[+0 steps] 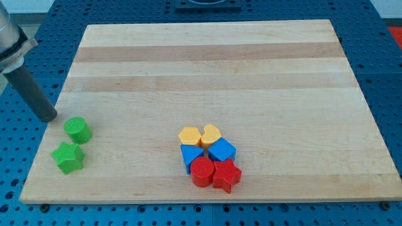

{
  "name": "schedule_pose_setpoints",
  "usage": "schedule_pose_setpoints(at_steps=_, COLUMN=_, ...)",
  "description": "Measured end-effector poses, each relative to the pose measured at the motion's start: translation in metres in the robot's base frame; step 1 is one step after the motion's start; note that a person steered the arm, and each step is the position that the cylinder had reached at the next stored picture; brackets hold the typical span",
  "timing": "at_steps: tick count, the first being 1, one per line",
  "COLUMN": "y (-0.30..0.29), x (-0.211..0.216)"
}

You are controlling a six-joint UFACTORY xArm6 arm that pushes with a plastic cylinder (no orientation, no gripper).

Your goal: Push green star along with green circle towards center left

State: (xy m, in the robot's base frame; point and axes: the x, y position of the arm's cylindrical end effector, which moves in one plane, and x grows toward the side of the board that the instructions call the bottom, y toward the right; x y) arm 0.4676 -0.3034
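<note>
No claw, just rod. My tip at bench left edge, just up-left of green circle; green star below circle.

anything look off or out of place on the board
Nothing looks damaged or spilled. My tip sits at the board's left edge, just up-left of the green circle and green star, both upright.
</note>
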Motion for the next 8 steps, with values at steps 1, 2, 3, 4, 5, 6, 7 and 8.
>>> schedule_pose_setpoints(at_steps=1, y=-0.001, x=0.036)
schedule_pose_setpoints(at_steps=2, y=0.002, x=0.128)
schedule_pose_setpoints(at_steps=3, y=0.033, x=0.150)
schedule_pose_setpoints(at_steps=4, y=0.066, x=0.127)
schedule_pose_setpoints(at_steps=5, y=0.068, x=0.111)
schedule_pose_setpoints(at_steps=6, y=0.062, x=0.096)
schedule_pose_setpoints(at_steps=7, y=0.059, x=0.080)
schedule_pose_setpoints(at_steps=8, y=0.057, x=0.061)
